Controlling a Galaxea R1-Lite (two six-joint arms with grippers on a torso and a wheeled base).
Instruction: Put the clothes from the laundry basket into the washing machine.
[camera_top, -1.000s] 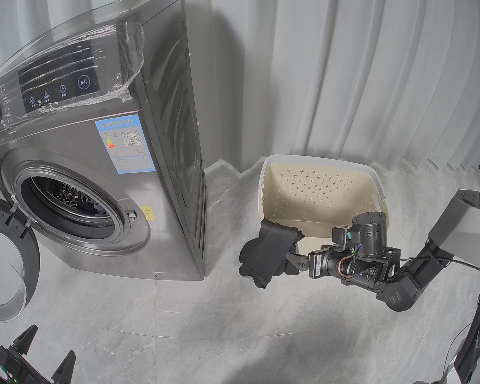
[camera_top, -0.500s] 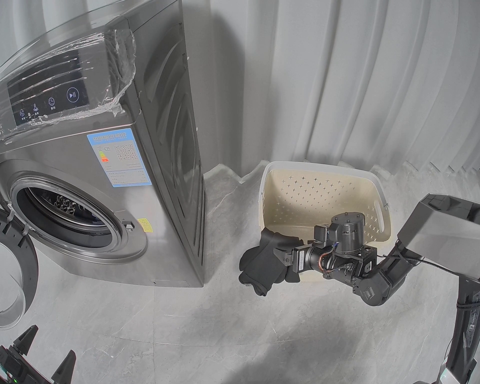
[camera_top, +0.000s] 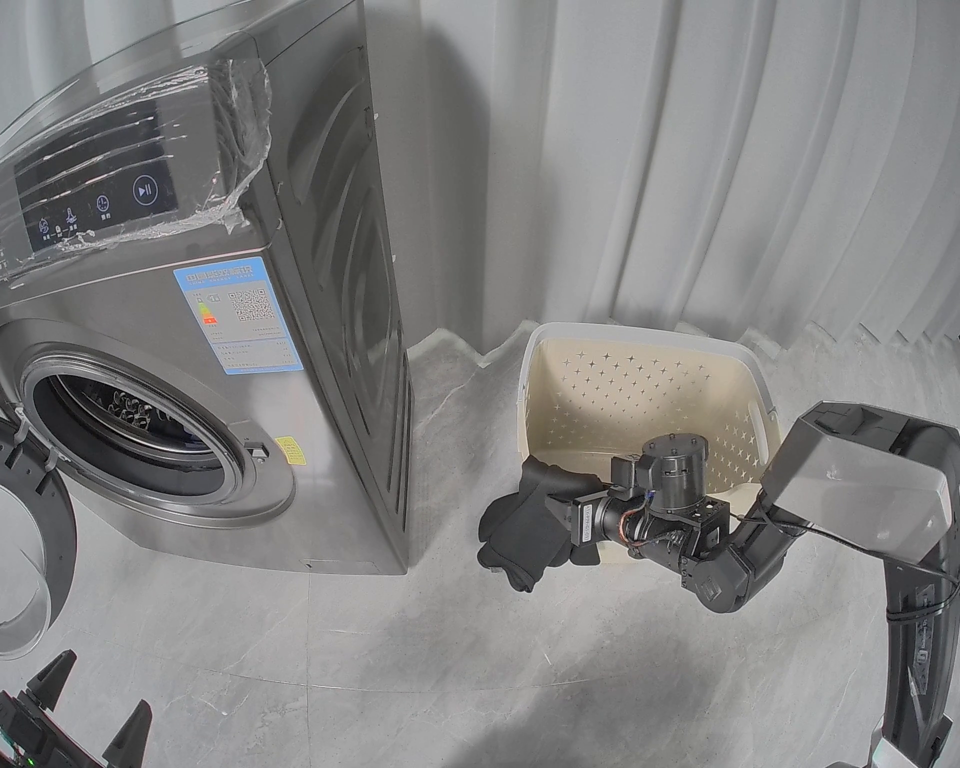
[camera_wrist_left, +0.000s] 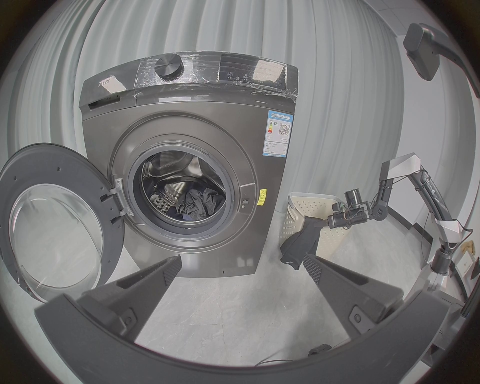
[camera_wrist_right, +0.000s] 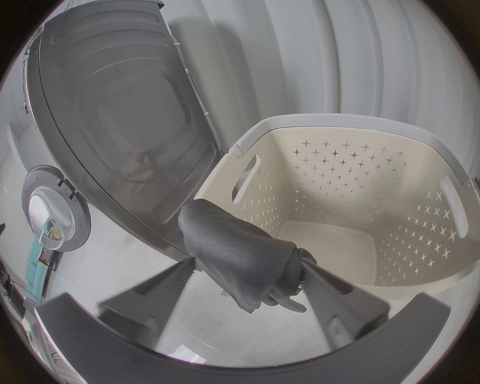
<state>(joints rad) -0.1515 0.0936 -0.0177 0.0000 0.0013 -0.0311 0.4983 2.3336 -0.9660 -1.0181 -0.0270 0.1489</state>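
Shifted left, right gripper (camera_top: 562, 517) closes on one dark garment (camera_top: 518, 535) beside one basket (camera_top: 640, 332); left gripper (camera_top: 100, 685) apart.

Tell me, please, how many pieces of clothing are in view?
2: a dark garment hangs between the right gripper's fingers at a corner of the laundry basket; a dark bundle lies in the washing machine and may hold several pieces.

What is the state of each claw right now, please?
Left claw: open, holding nothing.
Right claw: closing on the dark garment.
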